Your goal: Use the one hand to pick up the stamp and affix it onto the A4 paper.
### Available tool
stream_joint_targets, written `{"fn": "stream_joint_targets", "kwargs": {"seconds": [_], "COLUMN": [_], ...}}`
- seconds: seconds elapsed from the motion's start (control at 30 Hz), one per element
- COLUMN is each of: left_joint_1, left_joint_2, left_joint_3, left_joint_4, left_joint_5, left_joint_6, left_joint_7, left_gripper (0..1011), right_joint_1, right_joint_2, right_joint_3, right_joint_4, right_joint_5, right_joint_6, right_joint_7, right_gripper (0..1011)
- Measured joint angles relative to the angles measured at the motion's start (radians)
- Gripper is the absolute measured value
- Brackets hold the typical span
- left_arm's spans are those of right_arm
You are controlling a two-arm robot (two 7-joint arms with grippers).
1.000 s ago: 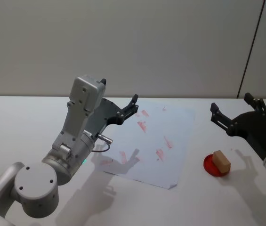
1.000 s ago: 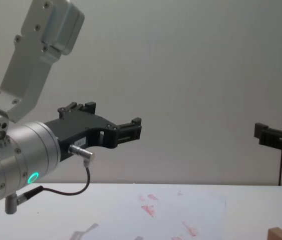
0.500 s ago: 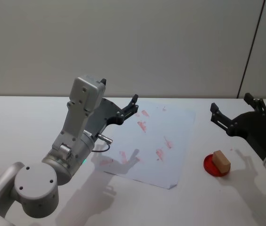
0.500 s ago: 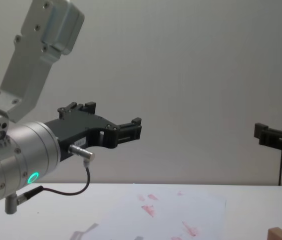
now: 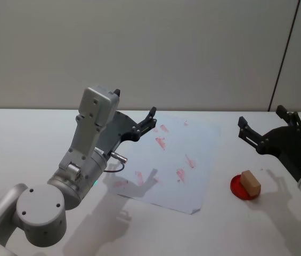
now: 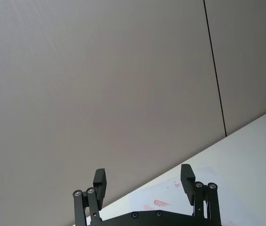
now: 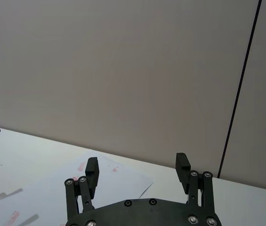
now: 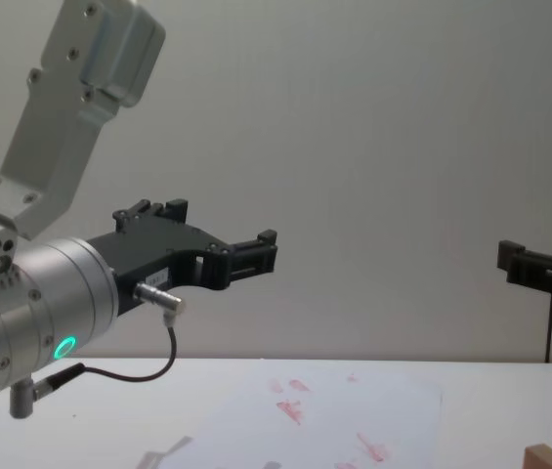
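The stamp (image 5: 250,182), a small light-brown wooden block, stands on a round red pad (image 5: 237,188) on the white worktop (image 5: 267,229). It is to the robot's right of the A4 paper (image 5: 195,141) and apart from its edge. The paper lies flat and already carries several red marks. Nothing touches the stamp.

The right claw (image 7: 137,163) hangs in the air beyond the stamp and well above it. Its two fingers are spread wide with nothing between them. It points forward toward the wall, not down to the block. The left claw (image 6: 143,175) is also released and empty. It is raised above the left side of the paper and looks parked.

The step in hand, I judge, is the reach for the stamp, and it is hardly begun. To do it well, the right claw should first turn so that its fingers point down. Then it should come over the middle of the block, with one finger on each long flat side. The block lies a little oblique on the pad, so the wrist must follow this angle. The claw should go low enough to take the wood but not press on the pad. Then it should close firmly and lift straight up, so that the inked face is level. A tilted hold would probably give a smudged mark on the paper
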Motion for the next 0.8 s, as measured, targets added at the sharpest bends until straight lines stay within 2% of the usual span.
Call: {"fn": "stream_joint_targets", "kwargs": {"seconds": [0.37, 0.8], "left_joint_1": [0.000, 0.000], "left_joint_2": [0.000, 0.000], "left_joint_3": [0.000, 0.000], "left_joint_4": [0.000, 0.000], "left_joint_5": [0.000, 0.000], "left_joint_6": [0.000, 0.000], "left_joint_7": [0.000, 0.000], "left_gripper": [1003, 1003], "right_joint_1": [-0.016, -0.128], "right_joint_2": [0.013, 0.090], "right_joint_3": [0.007, 0.036], "right_joint_4": [-0.013, -0.082], "right_joint_5": [0.001, 0.034], "right_joint_6": [0.003, 0.063], "right_joint_7": [-0.002, -0.032], "right_gripper": [1001, 1001]}}
